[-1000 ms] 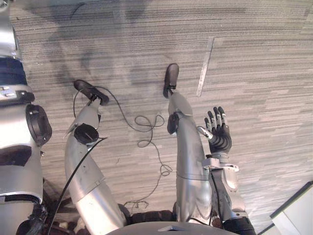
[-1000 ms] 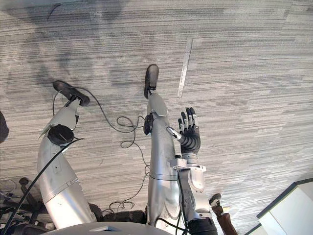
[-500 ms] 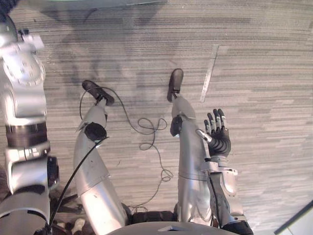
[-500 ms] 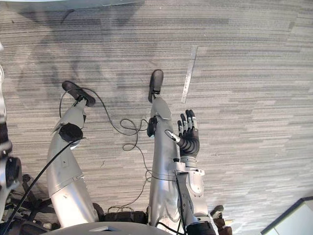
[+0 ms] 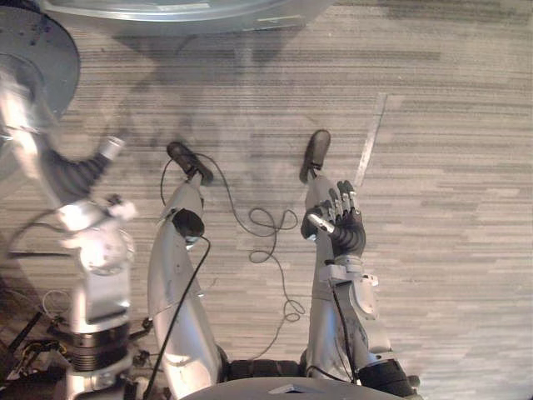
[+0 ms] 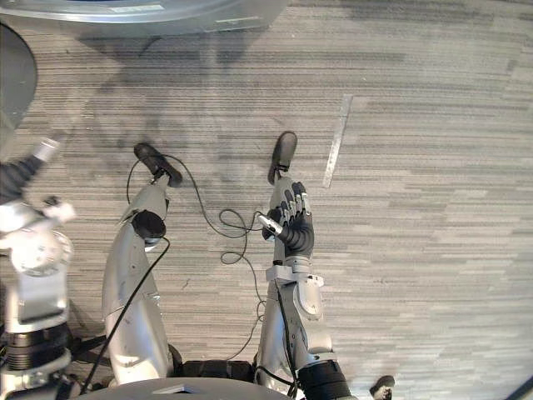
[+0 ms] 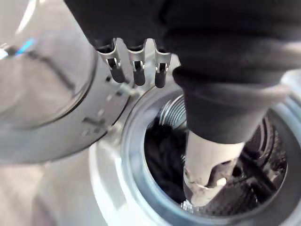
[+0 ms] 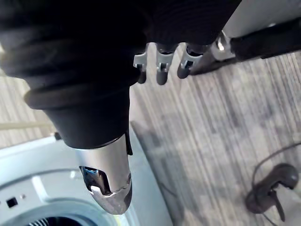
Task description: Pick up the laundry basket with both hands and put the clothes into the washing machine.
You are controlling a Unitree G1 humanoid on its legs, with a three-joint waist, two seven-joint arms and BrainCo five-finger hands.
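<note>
Right at the washing machine (image 7: 106, 186), our left hand (image 7: 211, 155) hangs spread and empty before the open drum (image 7: 169, 113); dark clothes (image 7: 164, 155) lie inside. Well back from the machine, our right hand (image 5: 344, 223) is straight-fingered, empty, over open carpet (image 5: 450, 208).

My head pair looks steeply down at the striped floor (image 5: 450, 250); both eyes share it, with the washing machine (image 5: 191, 15) along the top edge. The left wrist camera looks from very close past the left hand (image 7: 136, 70) into the drum (image 7: 164, 155). The right wrist camera looks past the right hand (image 8: 161, 70) at floor and machine.
</note>
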